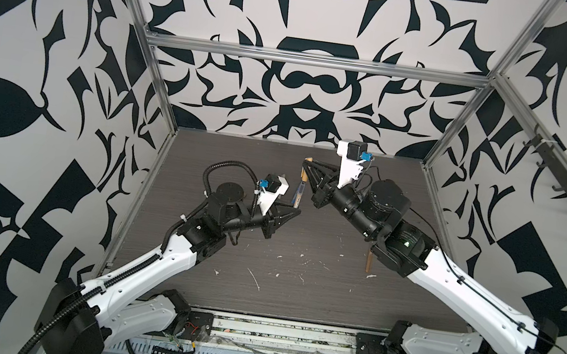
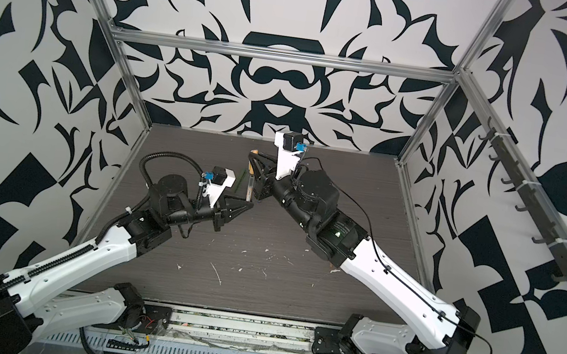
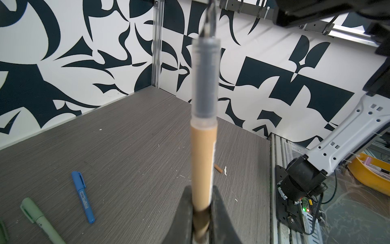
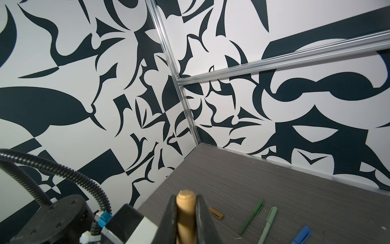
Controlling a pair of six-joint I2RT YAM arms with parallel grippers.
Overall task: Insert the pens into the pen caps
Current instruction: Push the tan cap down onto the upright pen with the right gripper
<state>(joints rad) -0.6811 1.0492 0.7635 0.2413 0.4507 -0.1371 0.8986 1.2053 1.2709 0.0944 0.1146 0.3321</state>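
1. Grey wood-grain tabletop point(image 1: 350, 307), walled by black-and-white patterned panels point(image 1: 30, 37), carries everything.
2. The tan pen point(image 3: 202, 158) rises from between the jaws of the left gripper point(image 1: 295, 210). They are pressed onto its rear part. Its clear grip section and dark tip point away from them, off the tabletop.
3. The tan pen cap point(image 4: 185, 208) is pinched between the jaws of the right gripper point(image 1: 307, 169). Its rounded end shows just past them.
4. In both top views the pen's tip end sits just beside the cap, above the rear middle of the tabletop. Whether the tip is inside the cap cannot be told.
5. Farther out, three capped pens lie side by side on the tabletop: the blue pen point(image 3: 83, 197), the pale green pen point(image 3: 40, 219) and the dark green pen point(image 4: 252, 215).
6. An orange-brown cap point(image 4: 216, 213) lies near them.
7. An orange-brown pen point(image 1: 369, 261) lies well apart, partly under the right arm point(image 1: 448, 280), among white flecks point(image 1: 254, 279).
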